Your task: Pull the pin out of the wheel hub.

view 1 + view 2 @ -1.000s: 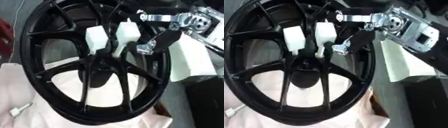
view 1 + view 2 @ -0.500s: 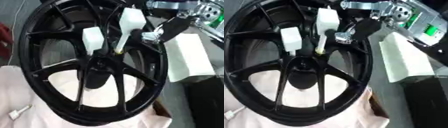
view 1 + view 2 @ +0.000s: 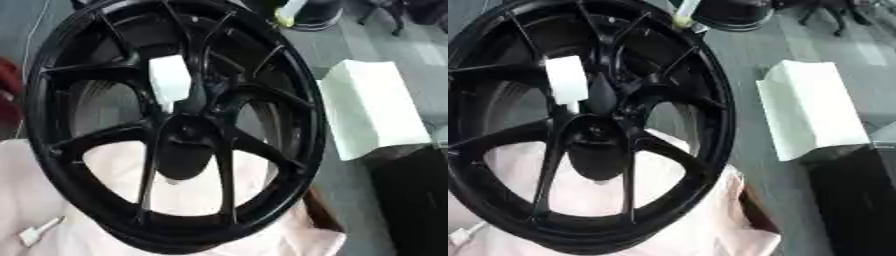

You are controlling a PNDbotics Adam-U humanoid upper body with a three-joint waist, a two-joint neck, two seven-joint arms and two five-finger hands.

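Far left, low: small white tag (image 3: 39, 231) is seen on the pale cloth (image 3: 105, 165), unmoved. Centre: black wheel (image 3: 175, 125) stands tilted on the cloth; one white pin (image 3: 169, 78) is still seated above the hub (image 3: 186, 134). The second white pin, held beside it 0.5 s ago, shows only its shaft and yellow tip at the top edge, judged extracted. Right: white block (image 3: 372, 112) sits apart. Neither hand is in view; state cannot be told.
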